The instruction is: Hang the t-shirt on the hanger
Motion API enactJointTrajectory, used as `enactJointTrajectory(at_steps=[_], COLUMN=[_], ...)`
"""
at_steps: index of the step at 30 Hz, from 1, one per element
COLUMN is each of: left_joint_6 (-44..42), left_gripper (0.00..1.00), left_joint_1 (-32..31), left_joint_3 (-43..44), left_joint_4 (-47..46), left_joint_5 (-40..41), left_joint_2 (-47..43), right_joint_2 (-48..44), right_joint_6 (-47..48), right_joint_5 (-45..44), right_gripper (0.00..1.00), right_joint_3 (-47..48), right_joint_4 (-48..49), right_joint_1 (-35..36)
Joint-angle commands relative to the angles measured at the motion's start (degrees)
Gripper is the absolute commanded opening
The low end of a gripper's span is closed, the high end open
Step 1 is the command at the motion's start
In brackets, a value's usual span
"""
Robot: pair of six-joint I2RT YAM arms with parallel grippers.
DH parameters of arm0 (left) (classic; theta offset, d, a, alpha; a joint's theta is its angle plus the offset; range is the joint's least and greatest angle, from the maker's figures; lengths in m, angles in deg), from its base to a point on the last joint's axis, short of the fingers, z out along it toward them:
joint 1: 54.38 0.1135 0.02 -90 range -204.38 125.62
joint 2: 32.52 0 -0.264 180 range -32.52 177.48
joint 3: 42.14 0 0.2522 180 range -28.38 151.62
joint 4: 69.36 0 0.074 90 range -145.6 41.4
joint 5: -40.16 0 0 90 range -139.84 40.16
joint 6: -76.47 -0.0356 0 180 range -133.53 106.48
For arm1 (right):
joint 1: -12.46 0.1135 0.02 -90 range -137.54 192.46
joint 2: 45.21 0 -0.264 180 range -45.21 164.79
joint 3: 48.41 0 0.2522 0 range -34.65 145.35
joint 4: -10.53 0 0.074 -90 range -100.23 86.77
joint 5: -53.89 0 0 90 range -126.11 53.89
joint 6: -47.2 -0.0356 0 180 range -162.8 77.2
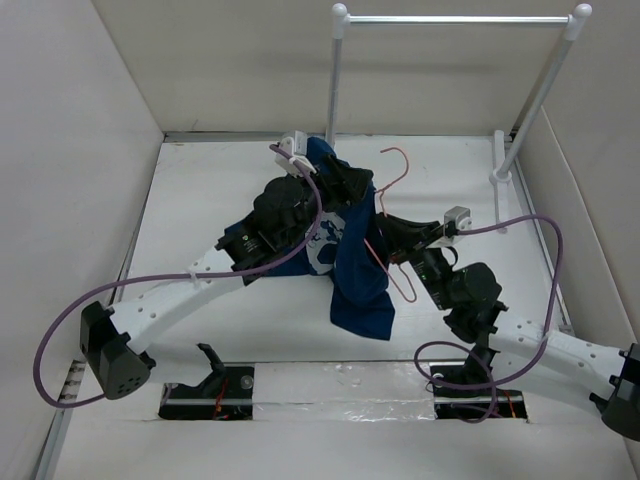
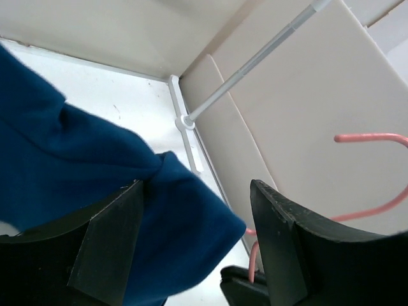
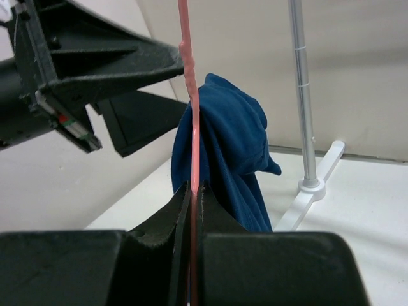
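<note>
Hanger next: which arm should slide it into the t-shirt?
Right. The right fingers are clamped on the hanger beside the t-shirt, which drapes at the open left fingers, so the left arm looks occupied.

The t-shirt (image 1: 356, 270) (image 2: 95, 166) (image 3: 223, 140), dark navy with a white print shown on its left face, is seen lifted in a crumpled bunch, its top raised at the far end and its longer part hung down toward the near side. The hanger (image 1: 409, 170) (image 2: 370, 136) (image 3: 189, 95), a thin pink wire, is found just right of the shirt, close against the cloth, with its curved hook pointed up and away.
</note>
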Motion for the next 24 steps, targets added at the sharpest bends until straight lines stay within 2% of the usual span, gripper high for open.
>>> enactJointTrajectory(at_steps=[1, 8, 11, 17, 18, 20, 24], left_joint_6=[1.65, 4.28, 6.13, 5.96, 5.7, 5.61, 5.61], left_gripper=[0.63, 0.59, 0.53, 0.25, 0.14, 0.01, 0.0], left_joint_1=[0.86, 0.86, 0.86, 0.86, 0.86, 0.86, 1.38], left_joint_3=[2.89, 0.8, -1.84, -4.04, -4.92, -6.32, -9.92], left_joint_4=[-2.83, -5.89, -8.88, -12.31, -12.84, -13.81, -14.95], left_joint_5=[-5.83, -9.88, -10.49, -10.41, -10.15, -9.18, -7.86], left_joint_2=[1.74, 4.56, 4.21, 3.6, 2.9, 2.19, 0.18], right_joint_2=[0.63, 2.83, 4.49, 7.93, 8.63, 9.16, 9.86], right_joint_6=[0.6, 1.39, 2.1, 0.96, 0.69, 0.17, -1.59], right_joint_5=[1.05, 1.66, 1.66, 2.81, 2.81, 2.81, 2.89], right_gripper=[0.0, 0.0, 0.0, 0.0, 0.0, 0.0, 0.0], right_joint_3=[2.25, 3.04, 4.0, 4.62, 4.53, 4.36, 4.09], right_joint_4=[7.45, 8.33, 8.68, 9.74, 9.74, 9.74, 8.16], right_joint_1=[0.32, 0.84, 0.84, 0.84, 0.84, 0.84, 0.84])
